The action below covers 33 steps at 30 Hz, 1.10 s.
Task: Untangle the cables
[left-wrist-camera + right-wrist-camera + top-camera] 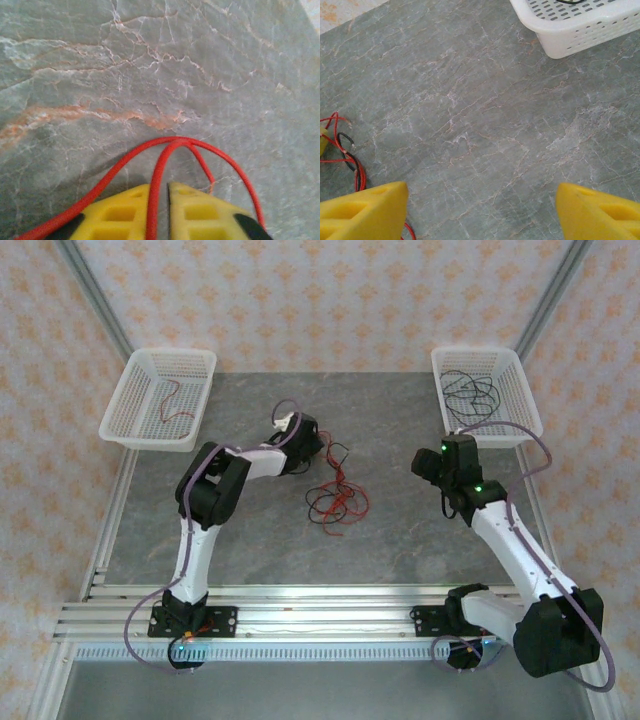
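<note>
Left wrist view has the left gripper (pixel 159 192) pinched together on a red cable (pixel 174 141) at bottom centre. Overhead, the tangle of cables (pixel 335 498) lies mid-frame; the right gripper (pixel 482 202) gapes wide. Pull slowly, so black strands slip free rather than tighten.

Red and black cables (pixel 335 498) lie tangled centrally. Black loops (pixel 472 392) sit at two o'clock, a red strand (pixel 175 405) at ten.

No readable text, labels, brand marks or numbers anywhere here, just patterned wallpaper and plain parts.
</note>
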Tool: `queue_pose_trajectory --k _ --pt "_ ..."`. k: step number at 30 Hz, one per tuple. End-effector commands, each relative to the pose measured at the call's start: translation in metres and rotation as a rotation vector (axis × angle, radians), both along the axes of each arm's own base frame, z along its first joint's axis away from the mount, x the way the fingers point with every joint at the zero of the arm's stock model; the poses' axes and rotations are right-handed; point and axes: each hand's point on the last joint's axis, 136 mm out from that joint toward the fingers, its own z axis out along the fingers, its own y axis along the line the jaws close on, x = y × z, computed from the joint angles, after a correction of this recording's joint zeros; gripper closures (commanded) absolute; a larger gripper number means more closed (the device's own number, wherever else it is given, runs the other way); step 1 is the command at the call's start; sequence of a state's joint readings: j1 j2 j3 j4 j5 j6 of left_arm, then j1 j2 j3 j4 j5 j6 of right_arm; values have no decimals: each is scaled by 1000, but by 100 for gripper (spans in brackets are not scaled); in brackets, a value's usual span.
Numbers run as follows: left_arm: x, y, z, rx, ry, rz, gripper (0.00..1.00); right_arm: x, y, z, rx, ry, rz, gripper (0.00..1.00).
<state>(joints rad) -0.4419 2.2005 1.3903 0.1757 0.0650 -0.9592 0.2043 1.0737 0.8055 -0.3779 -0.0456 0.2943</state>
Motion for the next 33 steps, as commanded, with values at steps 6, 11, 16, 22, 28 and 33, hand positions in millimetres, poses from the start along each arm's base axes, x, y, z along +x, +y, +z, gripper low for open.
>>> queue_pose_trajectory --k 6,11,16,22,28,33 --pt "-4 13 -11 50 42 7 100 -5 2 0 23 2 -2 23" --pt "-5 10 9 46 9 -18 100 -9 6 -2 52 3 11 23" --pt "-2 1 53 70 -55 -113 100 -14 24 -7 145 19 68 23" --pt "-9 -7 105 88 -113 -194 100 -19 58 -11 315 15 173 24" --pt "-22 -11 138 104 -146 -232 100 -22 94 -9 483 10 285 25" --pt "-36 -18 174 84 -204 -264 100 -22 119 -7 539 18 354 26"
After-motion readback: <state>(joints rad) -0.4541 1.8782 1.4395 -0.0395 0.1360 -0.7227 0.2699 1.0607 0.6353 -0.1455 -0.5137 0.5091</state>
